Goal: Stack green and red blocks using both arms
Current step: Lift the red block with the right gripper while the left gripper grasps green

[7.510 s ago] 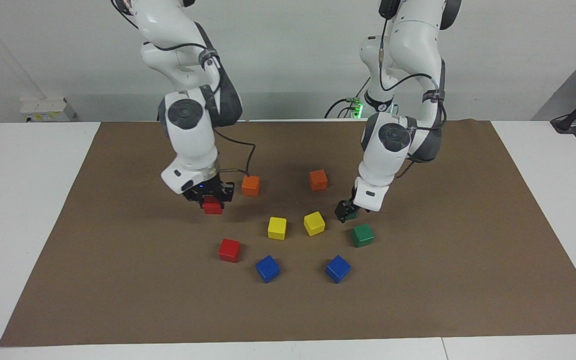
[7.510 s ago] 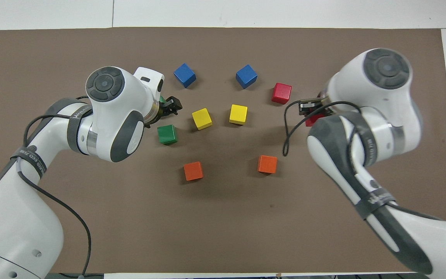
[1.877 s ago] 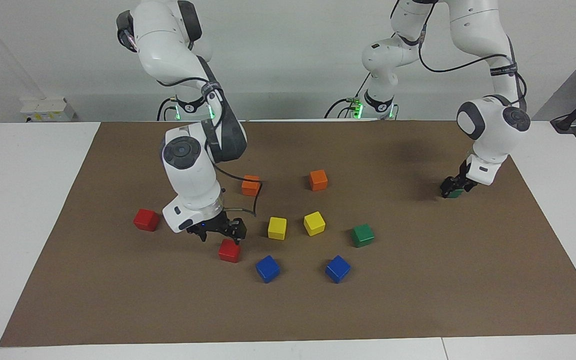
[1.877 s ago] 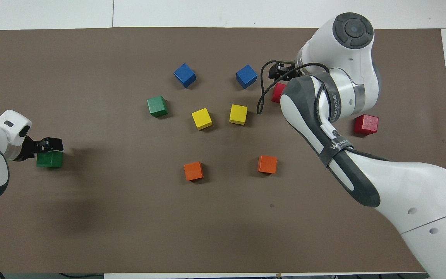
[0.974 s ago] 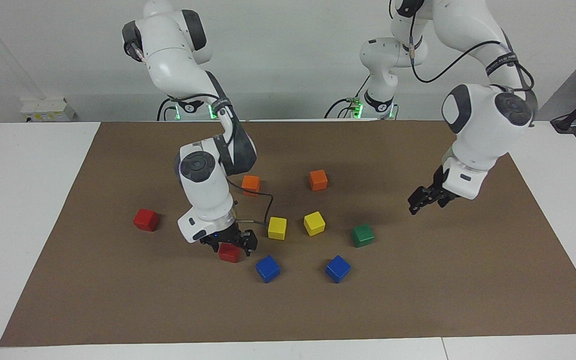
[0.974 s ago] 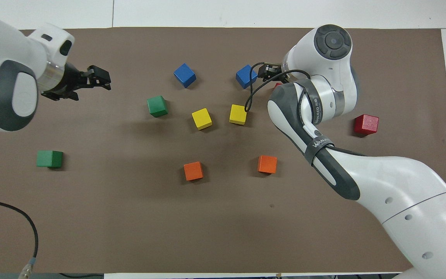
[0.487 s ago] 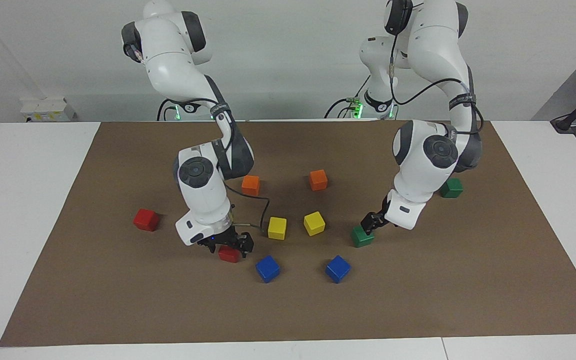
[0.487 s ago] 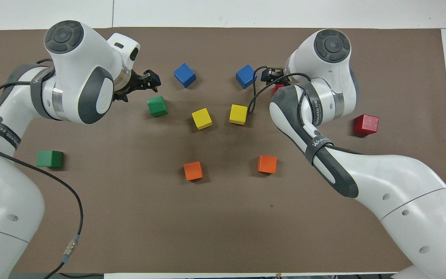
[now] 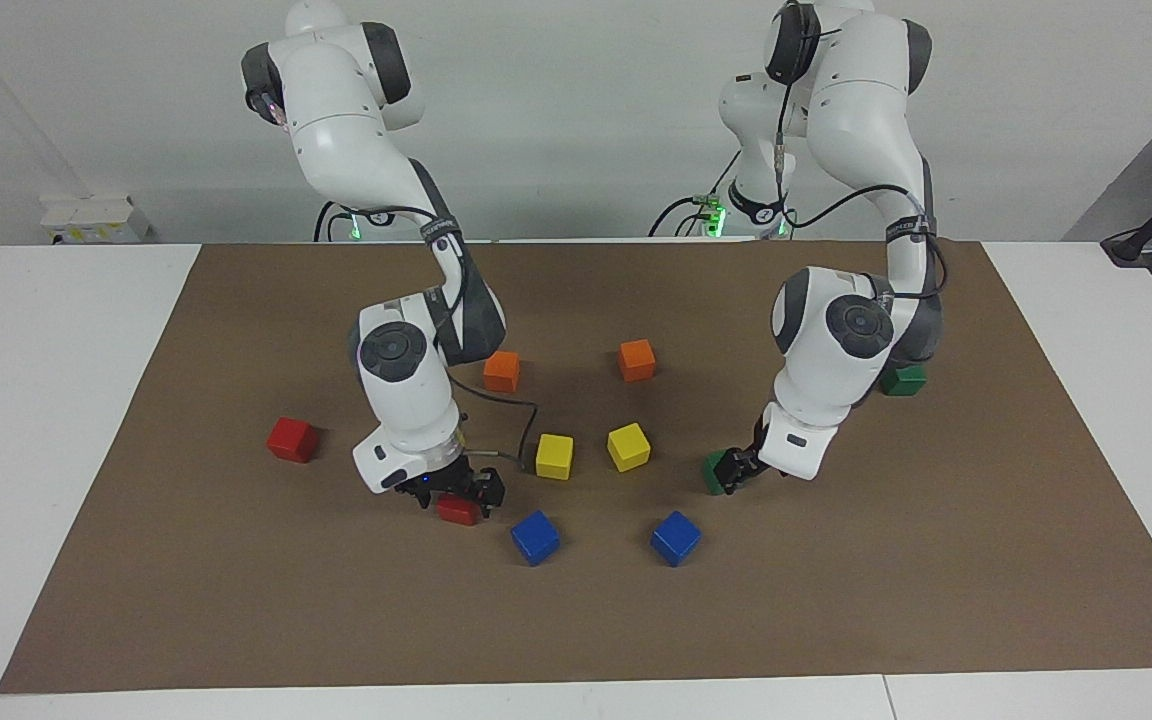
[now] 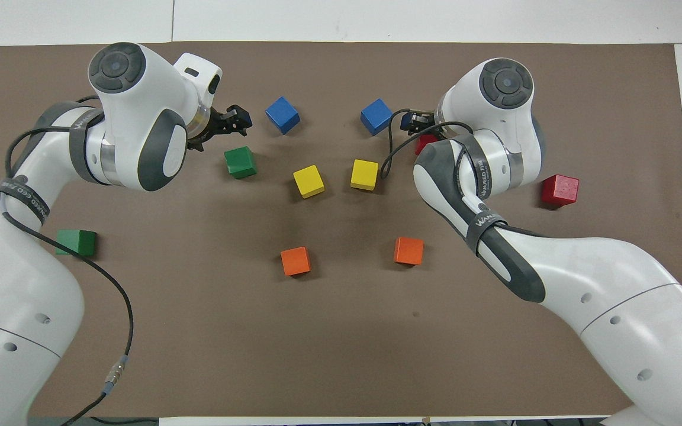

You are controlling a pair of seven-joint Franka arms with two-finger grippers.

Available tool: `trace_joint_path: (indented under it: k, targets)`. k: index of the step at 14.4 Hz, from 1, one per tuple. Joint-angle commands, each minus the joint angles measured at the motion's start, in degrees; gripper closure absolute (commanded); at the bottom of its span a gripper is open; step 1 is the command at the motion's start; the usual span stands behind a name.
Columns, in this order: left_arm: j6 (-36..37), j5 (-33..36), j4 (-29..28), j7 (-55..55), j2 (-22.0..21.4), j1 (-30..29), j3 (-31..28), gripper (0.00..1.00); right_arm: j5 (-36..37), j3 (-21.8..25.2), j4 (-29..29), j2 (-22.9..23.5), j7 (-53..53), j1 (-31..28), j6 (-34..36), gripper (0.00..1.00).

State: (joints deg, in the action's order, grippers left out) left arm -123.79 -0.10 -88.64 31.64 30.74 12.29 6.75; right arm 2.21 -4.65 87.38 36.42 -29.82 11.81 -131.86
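Both sets of fingers spread, holding nothing: right gripper low over a red block, left gripper still above a green block; closing off-centre could knock either cube askew or miss.

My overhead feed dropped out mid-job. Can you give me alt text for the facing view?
Both arms reach down to the brown mat: the right claw, open, is over a red block, and the left claw, open, is above a green block. A second red block and second green block sit apart toward the table's ends.
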Motion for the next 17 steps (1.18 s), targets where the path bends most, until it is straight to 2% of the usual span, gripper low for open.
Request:
trace_joint_path:
  k: [1, 2, 3, 4, 7, 8, 11, 13, 15, 17]
  targets:
    - [-2.07, 2.73, -2.15, 1.93, -0.06, 1.69, -0.86, 0.0, 0.78, -0.45, 5.16, -2.67, 0.56, -0.73, -2.96, 0.04]
    - [-1.98, 3.26, -2.59, 1.93, -0.15, 1.69, -0.86, 0.0, 0.87, -0.45, 4.9, -2.67, 0.64, -0.73, -2.27, 0.32]
    - [-1.98, 3.44, -3.29, 1.85, -0.32, 1.86, -0.86, 0.0, 0.87, -0.45, 4.29, -2.67, 0.82, -0.73, -1.3, 0.82]
    - [-1.98, 3.88, -3.99, 1.85, -0.5, 2.3, -0.86, 0.0, 0.87, -0.45, 3.5, -2.85, 0.82, -0.73, 0.62, 1.0]
    - [-2.77, 4.06, -4.96, 1.85, -0.77, 2.65, -0.86, 0.0, 0.87, -0.45, -2.64, -4.69, 2.21, -1.26, 11.06, 1.0]
    - [-2.95, 4.06, -4.97, 1.85, -0.77, 2.65, -0.86, 0.0, 0.78, -0.27, -3.09, -6.78, 4.75, -1.7, 14.06, 1.0]
    - [-3.65, 4.67, -5.31, 1.85, -0.59, 2.74, -0.78, 0.0, 0.43, -0.36, 0.84, -15.04, 17.3, -7.75, 18.03, 1.0]
    - [-4.27, 5.9, -5.76, 1.76, -0.59, 2.74, -0.78, 0.13, 0.43, -0.27, 4.0, -19.09, 24.08, -11.52, 21.45, 1.0]
    - [-4.36, 6.25, -5.84, 1.76, -0.59, 2.83, -0.78, 0.26, 0.17, -0.27, 8.48, -23.31, 29.62, -15.57, 22.0, 1.0]
    - [-4.53, 6.35, -6.54, 1.84, -0.77, 3.53, -0.78, 0.37, -1.58, -0.44, 13.31, -25.95, 30.53, -19.09, 21.65, 1.0]
